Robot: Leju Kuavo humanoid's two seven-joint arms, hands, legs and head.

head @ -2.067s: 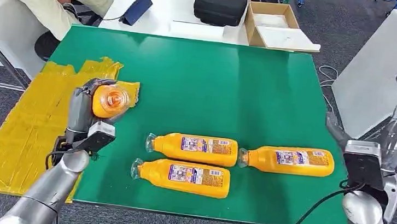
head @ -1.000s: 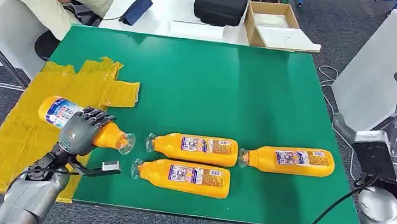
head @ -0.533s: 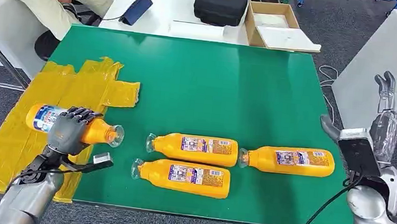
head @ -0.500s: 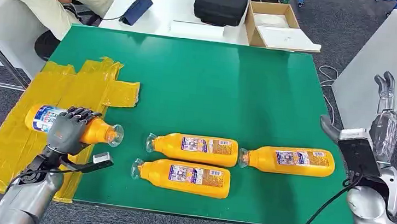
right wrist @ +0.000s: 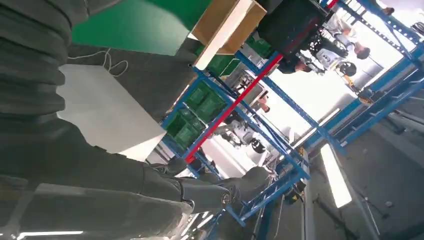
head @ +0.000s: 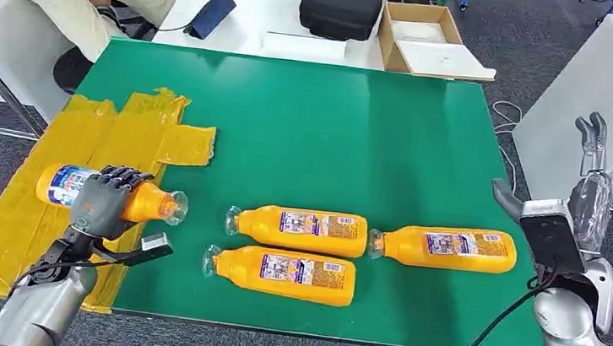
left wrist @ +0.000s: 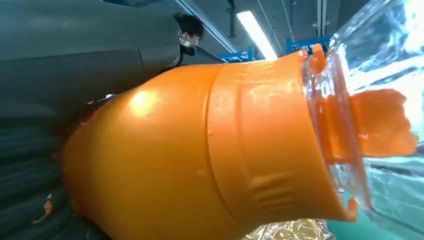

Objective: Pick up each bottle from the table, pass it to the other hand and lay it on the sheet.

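The orange plastic bottle with the clear cap and a blue-and-white label at its base [head: 106, 193] is lying on its side in the robot's left hand [head: 101, 201], and it is coming down and leftward: two seconds back it was being held up end-on over the green tabletop [head: 324, 132], then it was tipped level near the sheet's edge, and now most of its body is over the crinkled yellow plastic sheet [head: 47, 190] at the left of the tabletop, cap pointing right toward the green. Over the last half second it is creeping only slightly further left, so the laying-down looks nearly finished; I judge release as the step to follow for this bottle once it is down. Whether the bottle is already resting on the sheet I cannot tell.

The left hand is wrapping the bottle's middle from above, dark fingers [head: 126, 176] curled over it; the left wrist view is showing the orange shoulder [left wrist: 200, 165] pressed against the hand.

The right hand [head: 592, 179] is raised off the right edge of the tabletop, fingers extended upward, holding nothing, and is shifting only a little.

Three more orange bottles are waiting on the green: two side by side at the centre [head: 302, 229] [head: 285, 274] and one to their right [head: 447, 247].
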